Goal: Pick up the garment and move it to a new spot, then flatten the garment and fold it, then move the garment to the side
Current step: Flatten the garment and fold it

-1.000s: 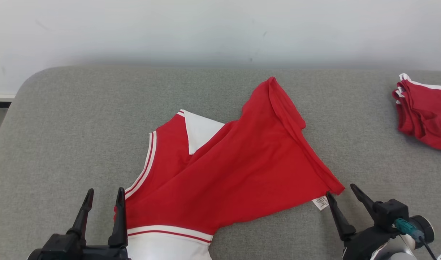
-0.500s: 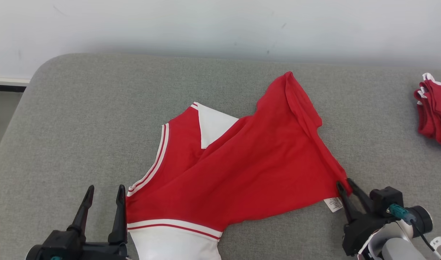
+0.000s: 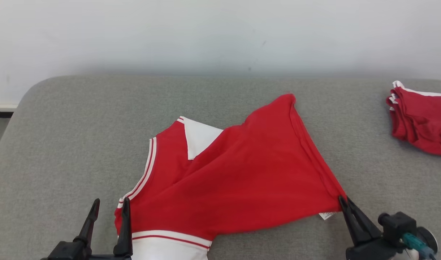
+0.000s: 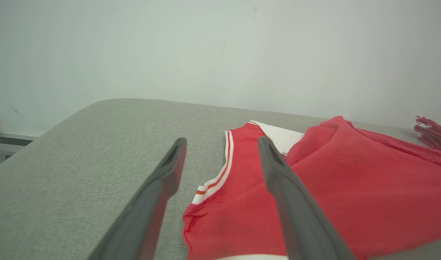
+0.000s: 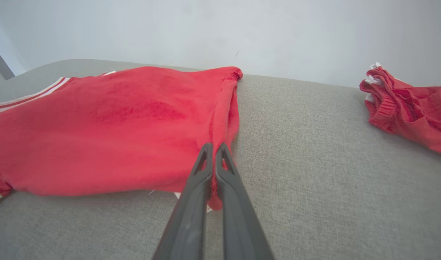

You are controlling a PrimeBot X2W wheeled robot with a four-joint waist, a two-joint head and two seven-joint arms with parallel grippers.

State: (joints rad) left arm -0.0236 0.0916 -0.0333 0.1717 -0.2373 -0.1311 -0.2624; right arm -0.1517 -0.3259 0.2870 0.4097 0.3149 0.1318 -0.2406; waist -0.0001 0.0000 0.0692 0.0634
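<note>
The garment (image 3: 238, 177) is a red top with white striped trim, lying crumpled on the grey padded table (image 3: 79, 119). My right gripper (image 3: 343, 200) is shut on the garment's right hem corner, beside a small white label (image 3: 327, 215); in the right wrist view the fingertips (image 5: 213, 148) pinch the red hem (image 5: 224, 119), pulling it taut. My left gripper (image 3: 110, 206) stands open at the garment's lower left corner. In the left wrist view the garment (image 4: 332, 195) has its striped edge (image 4: 215, 182) between the two spread fingers (image 4: 278, 173).
A second pile of red and white clothes (image 3: 420, 119) lies at the table's far right, also seen as the pile (image 5: 404, 104) in the right wrist view. A pale wall rises behind the table. Bare grey surface stretches to the left and behind the garment.
My right gripper has closed on the hem corner. The head camera shifted. My left gripper stayed open.
</note>
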